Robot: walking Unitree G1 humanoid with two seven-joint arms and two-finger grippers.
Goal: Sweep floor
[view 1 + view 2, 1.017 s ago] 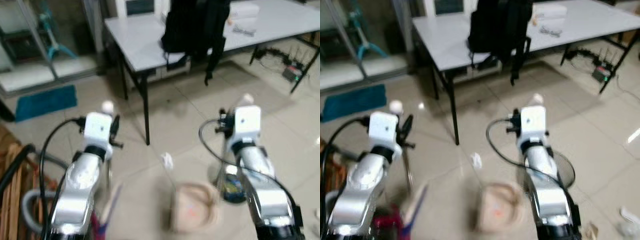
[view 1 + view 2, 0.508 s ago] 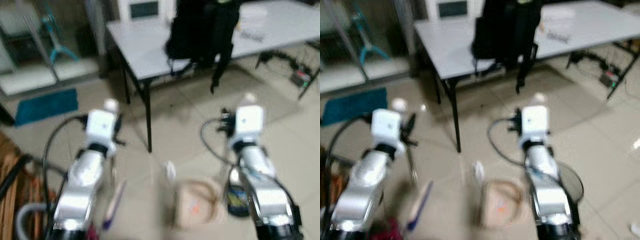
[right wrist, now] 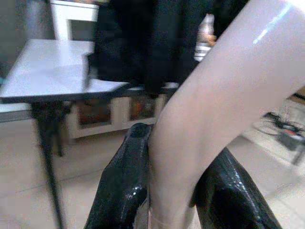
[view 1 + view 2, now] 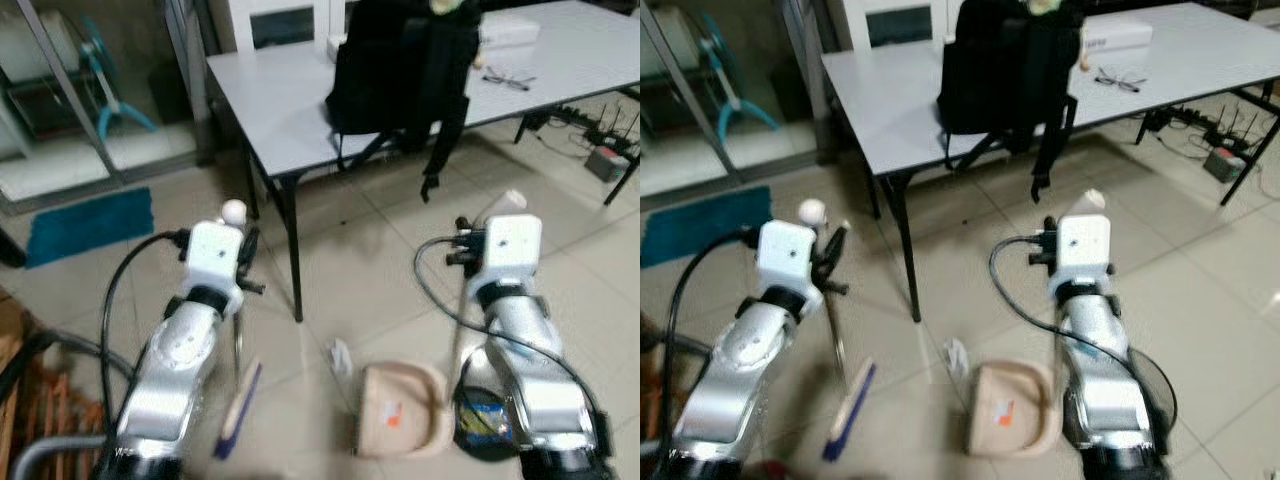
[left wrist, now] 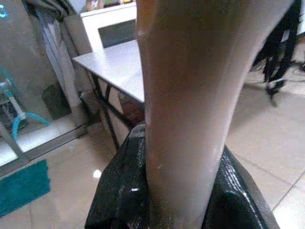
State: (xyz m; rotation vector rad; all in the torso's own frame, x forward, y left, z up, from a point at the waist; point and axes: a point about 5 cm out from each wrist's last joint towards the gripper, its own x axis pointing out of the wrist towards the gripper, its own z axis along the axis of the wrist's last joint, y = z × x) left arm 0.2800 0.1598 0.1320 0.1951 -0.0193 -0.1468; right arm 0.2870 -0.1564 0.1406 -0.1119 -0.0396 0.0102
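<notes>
- Now, table [image 4: 300, 95], white top w/ black legs, is standing ahead of robot on tiled floor [image 4: 1200, 270].
- Black backpack [image 4: 400, 65] is sitting on table, straps dangling over the edge; glasses [image 4: 1116, 80] and a white box [image 4: 1115, 35] are lying further along the top.
- Teal mat [image 4: 90, 222] is lying on floor off to robot's left.
- Dustpan [image 4: 400, 425], beige, is resting on floor between the two arms, near right arm; its pale handle [image 3: 209, 119] is running up into right gripper [image 3: 183, 167], fingers [image 3: 124, 186] clamping it on both sides.
- Broom w/ blue brush head [image 4: 848, 410] is touching floor beside left arm; its pale pole [image 5: 190, 95] is sitting in left gripper [image 5: 178, 176], black fingers [image 5: 121, 191] pressing tight around it.
- Dark round bin [image 4: 485, 425] w/ litter inside is sitting by right arm, partly hidden.
- White scrap [image 4: 956, 356] is lying on floor just beside dustpan's open side, between brush head and pan.
</notes>
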